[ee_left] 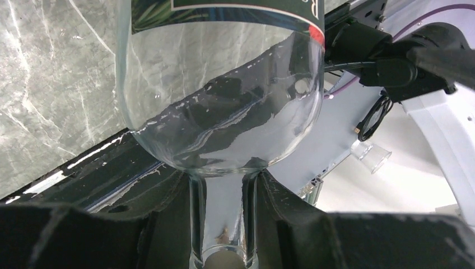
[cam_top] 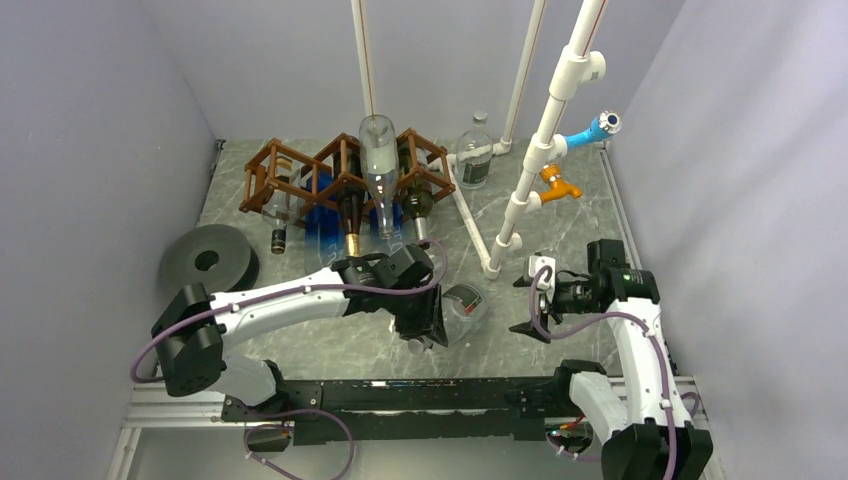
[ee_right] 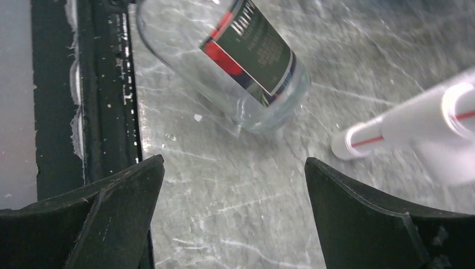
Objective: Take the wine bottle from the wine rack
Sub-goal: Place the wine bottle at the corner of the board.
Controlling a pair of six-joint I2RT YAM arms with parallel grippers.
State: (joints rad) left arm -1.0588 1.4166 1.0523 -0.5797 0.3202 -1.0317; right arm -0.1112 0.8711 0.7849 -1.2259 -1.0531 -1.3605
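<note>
- Your left end effector (cam_top: 428, 328) is narrowed onto the neck of the clear wine bottle (cam_top: 465, 303). The left wrist view shows its fingers (ee_left: 112, 224) pressed one on each side of the neck.
- The wine bottle is out of the wine rack (cam_top: 300, 172) and well apart from it, at about 5 o'clock in the top view.
- It lies tilted low over the counter (cam_top: 300, 335), base toward 2 o'clock. You cannot tell whether it touches the counter.
- Your right end effector (cam_top: 526, 305) stands wide and holds nothing, near the wine bottle at its 3 o'clock.
- The wine rack sits toward 12 o'clock on the counter with other bottles in its cells, among them a second clear bottle (cam_top: 378, 165).
- A white pipe (cam_top: 520, 190) rises at the rack's 3 o'clock, and a black disc (cam_top: 207, 262) lies at its 8 o'clock.
</note>
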